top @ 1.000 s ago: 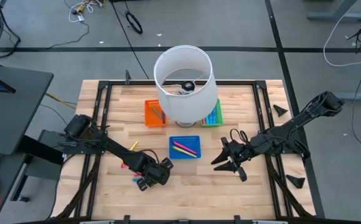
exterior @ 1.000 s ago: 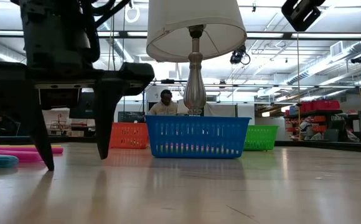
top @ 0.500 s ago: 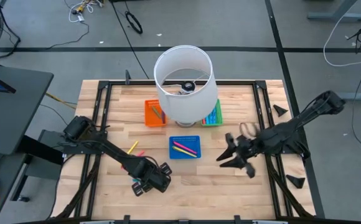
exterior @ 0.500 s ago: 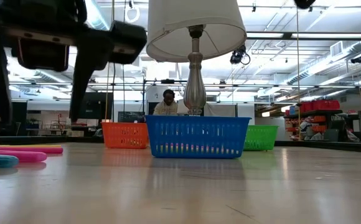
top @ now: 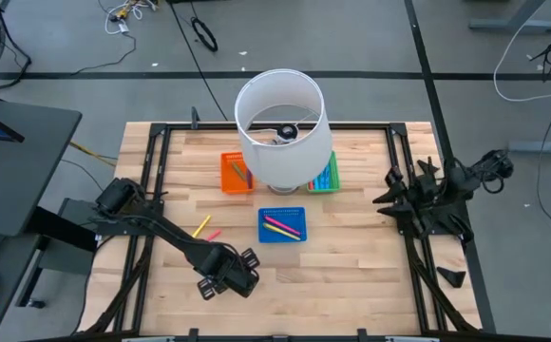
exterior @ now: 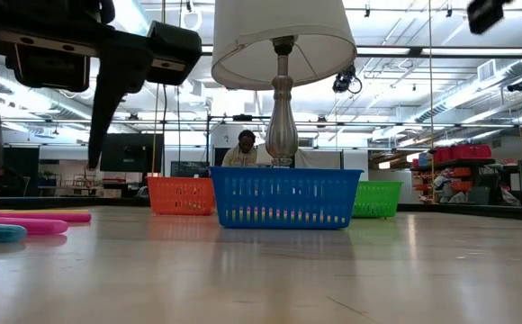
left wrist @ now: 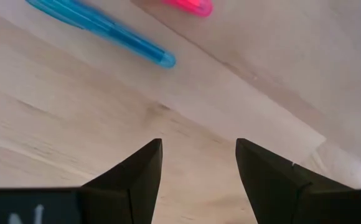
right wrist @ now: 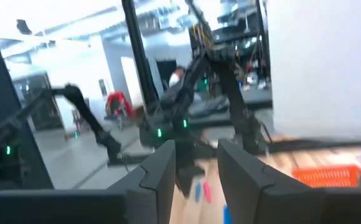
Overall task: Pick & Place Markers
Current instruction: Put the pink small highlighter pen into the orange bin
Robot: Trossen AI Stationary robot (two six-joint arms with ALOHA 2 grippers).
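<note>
The left end effector is held above the front of the desk, fingers parted and nothing gripped — in its wrist view a blue marker and a pink marker are seen lying on bare wood just beyond the fingertips. The right end effector is raised at the desk's right edge, fingers apart and empty. More markers are seen in the blue tray — in front of the lamp, between the orange tray and green tray.
</note>
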